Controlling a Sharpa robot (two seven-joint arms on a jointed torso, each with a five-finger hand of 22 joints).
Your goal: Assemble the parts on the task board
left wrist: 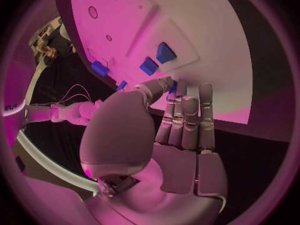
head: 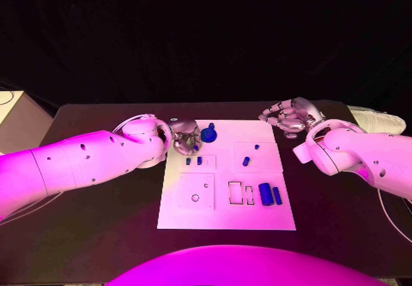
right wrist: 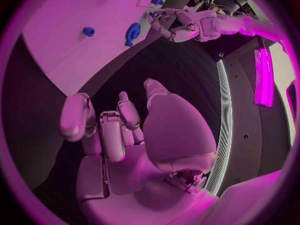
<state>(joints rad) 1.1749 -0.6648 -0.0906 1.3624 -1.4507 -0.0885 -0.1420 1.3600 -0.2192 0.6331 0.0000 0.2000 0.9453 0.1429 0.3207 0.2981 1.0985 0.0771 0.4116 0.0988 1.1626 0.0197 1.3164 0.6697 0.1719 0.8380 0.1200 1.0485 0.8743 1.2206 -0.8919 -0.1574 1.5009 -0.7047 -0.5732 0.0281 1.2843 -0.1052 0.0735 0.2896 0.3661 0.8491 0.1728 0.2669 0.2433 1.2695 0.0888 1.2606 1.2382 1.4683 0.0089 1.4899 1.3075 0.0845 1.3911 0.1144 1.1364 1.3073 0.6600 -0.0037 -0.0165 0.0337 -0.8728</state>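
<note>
Black tabletop (head: pixel 103 238) is filling my head view under magenta light, with the white task board (head: pixel 225 223) lying in the middle of it. I am seeing my left hand (head: pixel 184 138) sitting at the board's far left corner, fingers pointing down onto the plate just beside a round blue part (head: pixel 209 133). In my left wrist view the left hand's fingers (left wrist: pixel 187 120) are lying straight and close together, and the thumb tip is sitting against a small blue piece (left wrist: pixel 173 86) at the fingertips; I cannot tell whether it is actually being pinched or only touched.

Two short blue parts (head: pixel 193 160) are standing side by side in a shallow square recess just near that hand, and I am seeing them from the left wrist as two blocks (left wrist: pixel 156 59). Two blue pieces are in the recess to their right. Nearer to me, two longer blue bars (head: pixel 270 195) are lying beside narrow rectangular slots, and a larger square recess with a small hole is sitting on the board's left half.

My right hand (head: pixel 289 117) is hovering over bare table beyond the board's far right corner, apart from the plate. From the right wrist its fingers (right wrist: pixel 109 130) are curling loosely inward, holding nothing.
</note>
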